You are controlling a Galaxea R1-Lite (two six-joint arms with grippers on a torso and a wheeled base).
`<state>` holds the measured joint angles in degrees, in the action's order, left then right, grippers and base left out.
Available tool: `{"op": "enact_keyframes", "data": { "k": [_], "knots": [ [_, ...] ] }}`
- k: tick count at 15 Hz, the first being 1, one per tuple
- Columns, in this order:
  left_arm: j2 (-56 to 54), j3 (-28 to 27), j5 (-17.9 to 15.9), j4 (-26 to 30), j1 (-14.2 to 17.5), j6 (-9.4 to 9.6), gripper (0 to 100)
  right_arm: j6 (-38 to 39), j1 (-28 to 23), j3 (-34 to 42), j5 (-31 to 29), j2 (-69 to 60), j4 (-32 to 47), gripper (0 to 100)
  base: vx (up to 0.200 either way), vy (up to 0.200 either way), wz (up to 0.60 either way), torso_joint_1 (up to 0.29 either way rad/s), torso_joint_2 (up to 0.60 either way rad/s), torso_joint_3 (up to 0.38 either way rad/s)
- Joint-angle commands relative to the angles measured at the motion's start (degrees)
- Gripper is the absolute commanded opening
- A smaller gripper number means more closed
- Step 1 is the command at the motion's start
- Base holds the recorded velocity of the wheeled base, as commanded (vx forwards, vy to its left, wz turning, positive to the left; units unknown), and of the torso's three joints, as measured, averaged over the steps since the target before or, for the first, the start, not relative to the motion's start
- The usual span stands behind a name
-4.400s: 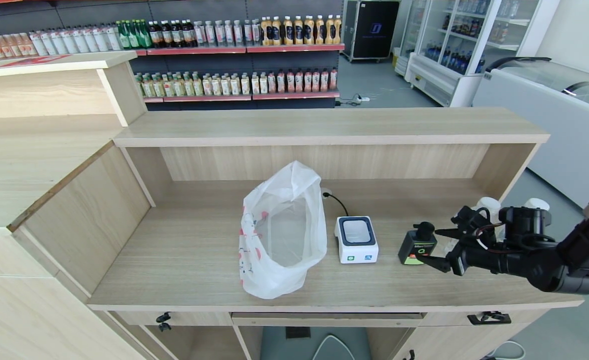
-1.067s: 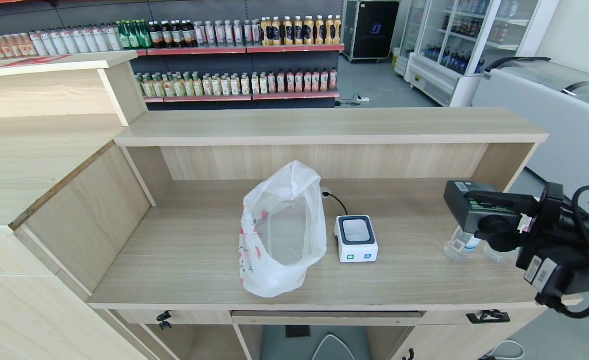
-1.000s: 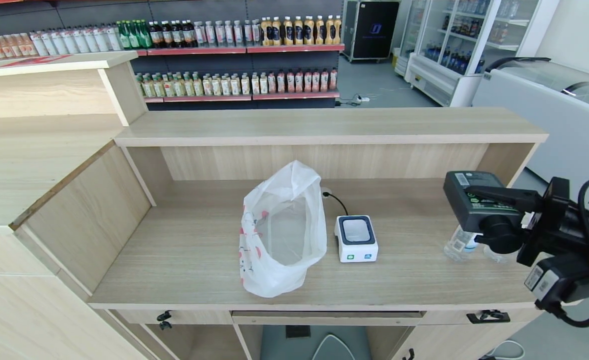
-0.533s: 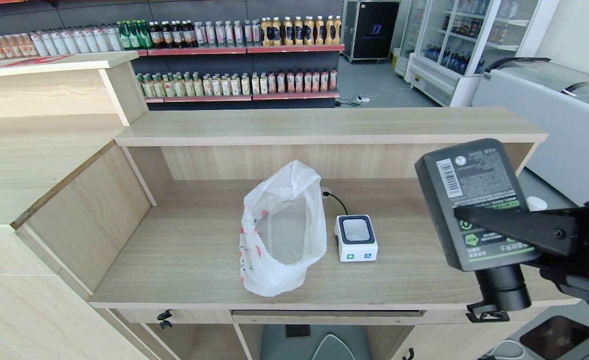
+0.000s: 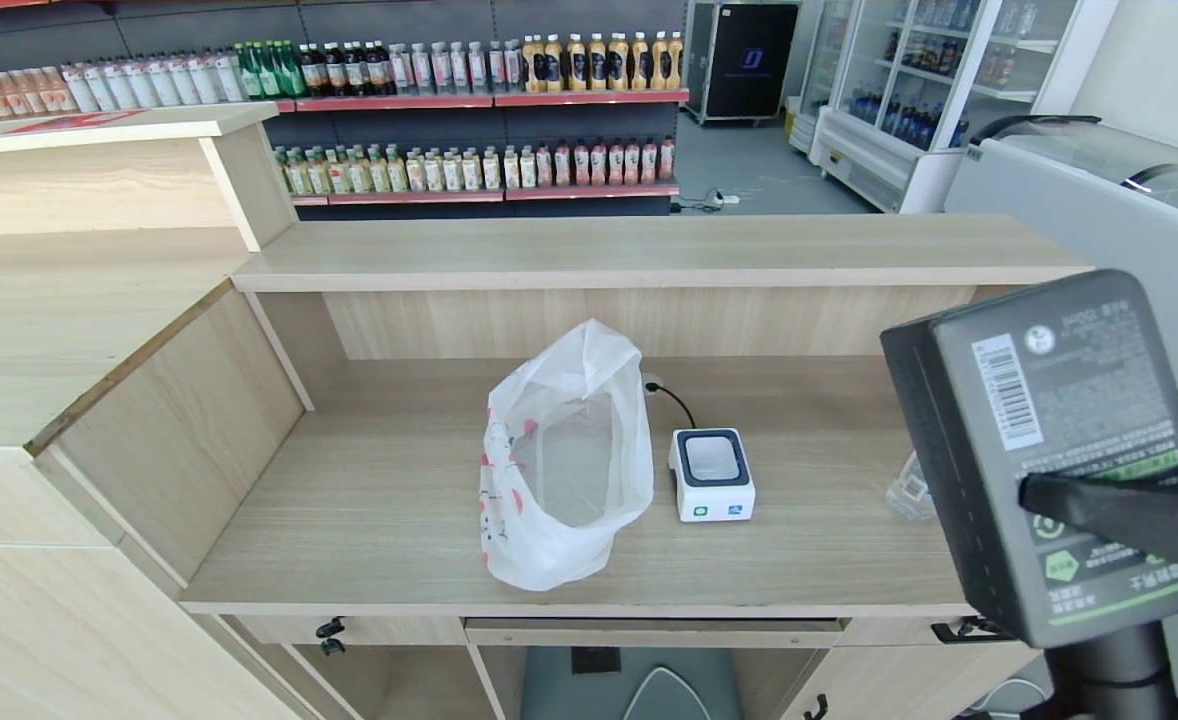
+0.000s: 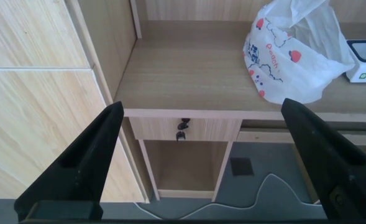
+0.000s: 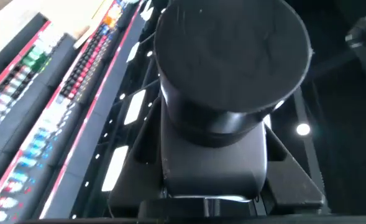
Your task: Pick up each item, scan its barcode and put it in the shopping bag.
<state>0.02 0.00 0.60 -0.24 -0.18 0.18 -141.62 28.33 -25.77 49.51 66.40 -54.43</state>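
My right gripper (image 5: 1061, 500) is shut on a black pump bottle (image 5: 1039, 420), held high and close to the head camera at the right. The bottle is upside down, with its white barcode label (image 5: 1013, 391) facing the camera. In the right wrist view the bottle's round black cap (image 7: 232, 56) and body show against the ceiling. A white shopping bag (image 5: 564, 465) stands open at the middle of the counter. The white scanner (image 5: 711, 476) sits just right of it. My left gripper (image 6: 202, 112) hangs open in front of the counter's front edge, left of the bag (image 6: 294, 50).
A clear plastic bottle (image 5: 907, 488) stands on the wooden counter (image 5: 369, 520) to the right of the scanner, partly hidden by the held bottle. A raised shelf (image 5: 649, 250) runs along the back. Drawer handles (image 6: 181, 129) sit under the front edge.
My right gripper closed on the black bottle, lifted it off the counter and turned it over. In the last half second it came nearer the head camera and shifted right.
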Motion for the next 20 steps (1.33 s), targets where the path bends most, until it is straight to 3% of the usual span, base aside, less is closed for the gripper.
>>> {"op": "enact_keyframes", "data": {
  "k": [1,12,20],
  "knots": [
    [-0.02,0.00,0.02,-0.02,0.01,-0.01,100,0.29,1.73,0.02,0.06,-1.63,0.20,0,0.000,0.000,0.00,0.000,0.00,0.000],
    [-0.02,0.00,0.02,-0.02,0.01,-0.01,100,5.74,2.52,-1.56,0.24,-12.61,11.28,0,0.000,0.000,0.00,0.000,0.00,0.000],
    [-0.02,0.00,0.02,-0.02,0.01,-0.01,100,5.56,2.61,-1.39,0.24,-13.05,12.07,0,0.000,0.000,0.00,0.000,0.00,0.000]
  ]
}}
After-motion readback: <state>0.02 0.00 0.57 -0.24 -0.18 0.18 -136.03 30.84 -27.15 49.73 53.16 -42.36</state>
